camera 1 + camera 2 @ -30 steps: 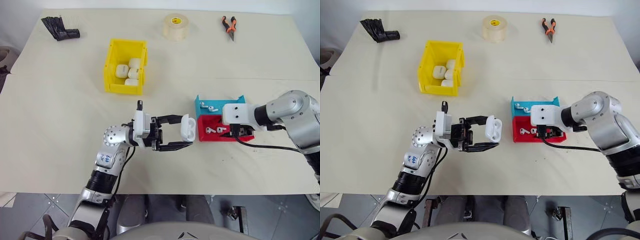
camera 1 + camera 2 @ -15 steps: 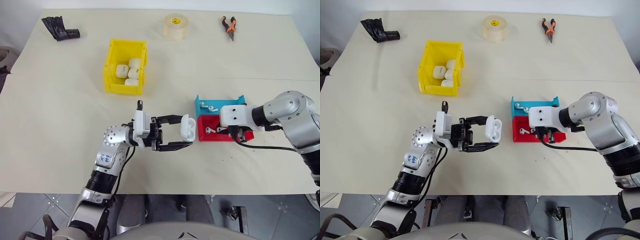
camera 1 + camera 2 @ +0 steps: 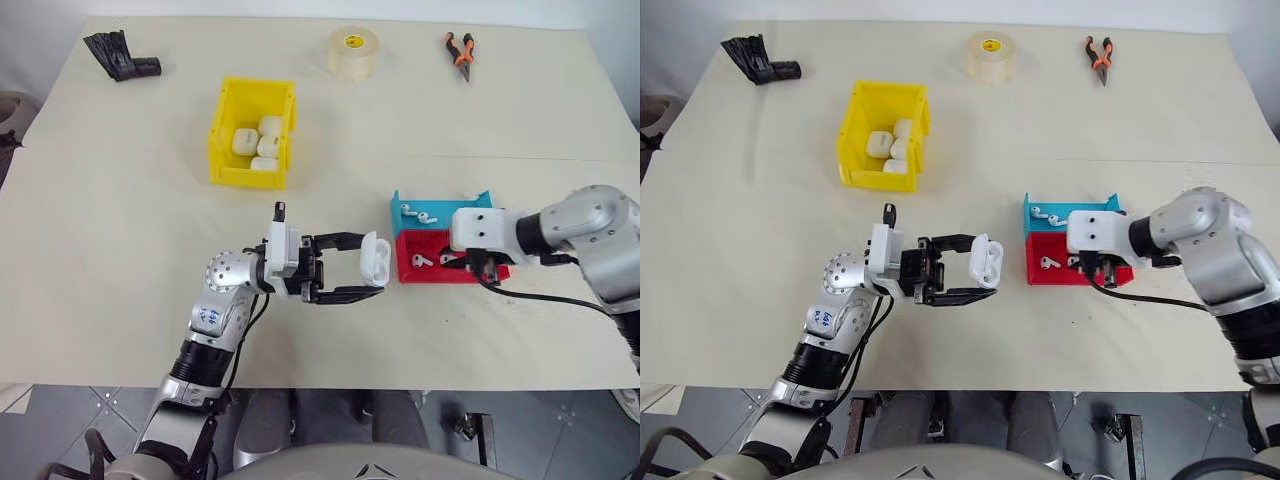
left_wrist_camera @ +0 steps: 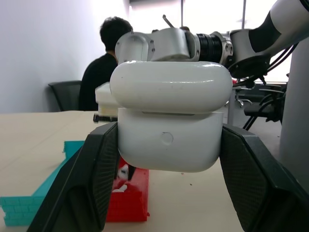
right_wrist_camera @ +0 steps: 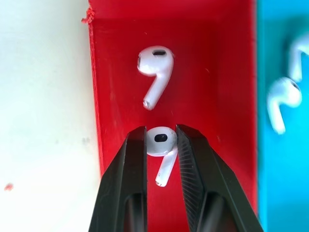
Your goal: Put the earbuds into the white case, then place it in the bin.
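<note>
My left gripper [image 3: 371,266] is shut on the white case [image 3: 375,256], held above the table with its lid tipped open; in the left wrist view the case [image 4: 170,128] sits between both black fingers. My right gripper [image 3: 481,268] points down into the red tray [image 3: 422,274]. There its fingers are shut on one of the earbuds [image 5: 161,143]; whether it rests on the tray floor I cannot tell. Another earbud [image 5: 155,67] lies loose in the red tray. Two more earbuds [image 3: 418,213] lie in the blue tray [image 3: 445,204]. The yellow bin [image 3: 225,140] stands at the back left.
Several white cases [image 3: 258,142] lie inside the bin. A tape roll [image 3: 353,52], orange-handled pliers [image 3: 459,50] and a black object [image 3: 120,55] lie along the table's far edge. A seated person [image 4: 104,63] shows beyond the table in the left wrist view.
My right gripper's fingers have closed on an earbud in the red tray. The left arm with the case has stayed still.
</note>
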{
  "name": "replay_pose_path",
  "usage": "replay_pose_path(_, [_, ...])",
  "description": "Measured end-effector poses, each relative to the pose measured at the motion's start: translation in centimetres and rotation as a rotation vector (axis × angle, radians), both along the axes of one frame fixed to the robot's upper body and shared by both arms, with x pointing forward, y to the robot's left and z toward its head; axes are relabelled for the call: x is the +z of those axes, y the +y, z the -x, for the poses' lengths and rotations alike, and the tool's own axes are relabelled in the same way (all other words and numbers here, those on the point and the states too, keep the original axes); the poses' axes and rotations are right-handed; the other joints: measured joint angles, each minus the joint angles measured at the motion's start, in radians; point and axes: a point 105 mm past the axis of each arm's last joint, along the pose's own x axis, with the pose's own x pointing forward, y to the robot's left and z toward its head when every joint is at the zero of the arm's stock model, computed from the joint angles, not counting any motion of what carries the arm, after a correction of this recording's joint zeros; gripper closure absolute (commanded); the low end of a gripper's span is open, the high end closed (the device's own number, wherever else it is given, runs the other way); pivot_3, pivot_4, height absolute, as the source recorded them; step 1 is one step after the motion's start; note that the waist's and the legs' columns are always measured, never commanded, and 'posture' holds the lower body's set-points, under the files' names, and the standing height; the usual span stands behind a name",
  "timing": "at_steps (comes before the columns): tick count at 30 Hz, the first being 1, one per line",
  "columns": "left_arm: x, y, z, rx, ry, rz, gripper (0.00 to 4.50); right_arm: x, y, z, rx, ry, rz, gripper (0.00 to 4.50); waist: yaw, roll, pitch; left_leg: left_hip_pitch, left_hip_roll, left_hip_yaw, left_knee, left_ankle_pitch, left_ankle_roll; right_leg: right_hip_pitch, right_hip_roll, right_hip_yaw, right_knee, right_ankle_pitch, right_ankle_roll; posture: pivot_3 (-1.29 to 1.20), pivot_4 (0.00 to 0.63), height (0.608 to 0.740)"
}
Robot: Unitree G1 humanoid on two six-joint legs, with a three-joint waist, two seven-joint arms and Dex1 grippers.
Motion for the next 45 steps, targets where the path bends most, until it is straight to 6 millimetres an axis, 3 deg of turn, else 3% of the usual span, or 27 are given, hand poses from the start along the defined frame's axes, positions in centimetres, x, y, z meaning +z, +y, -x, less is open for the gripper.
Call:
replay_pose_path(3, [0.0,0.1,0.0,-0.010,0.006,-0.002,1.72,1.9,0.2,0.5,-0.031,-0.044,-0.172,3.98,-0.001,0.000,0.000,0.000,0.000,0.000,0.000,0.000,0.000,0.000,0.000,0.000,0.000,0.000,0.000,0.00,0.150,0.740])
replay_pose_path(11, [0.8,-0.1,-0.4,-0.028,0.021,0.011,1.72,6.5,5.6,3.7,0.100,-0.180,-0.838,3.98,0.000,0.000,0.000,0.000,0.000,0.000,0.000,0.000,0.000,0.000,0.000,0.000,0.001,0.000,0.000,0.00,0.150,0.740])
replay_pose_path(16, [1.0,0.0,-0.7,-0.026,0.049,0.020,1.72,8.7,7.5,5.1,0.132,-0.245,-1.062,3.98,0.001,0.000,0.000,0.000,0.000,0.000,0.000,0.000,0.000,0.000,0.000,0.000,0.001,0.000,0.000,0.00,0.150,0.740])
replay_pose_path(26, [1.4,-0.1,-0.9,-0.047,0.091,0.011,1.72,8.0,9.3,6.4,0.078,-0.175,-1.239,3.98,-0.001,0.000,0.000,0.001,0.000,0.001,0.000,0.000,0.000,0.000,0.001,0.001,0.001,0.000,0.000,0.00,0.150,0.740])
replay_pose_path(45, [1.8,0.0,-1.3,-0.035,0.116,0.016,1.72,6.1,10.7,6.0,0.037,-0.157,-1.289,3.98,-0.001,0.000,0.000,0.002,0.000,0.001,-0.001,0.000,0.000,0.000,0.001,0.002,0.001,0.000,0.000,0.00,0.150,0.740])
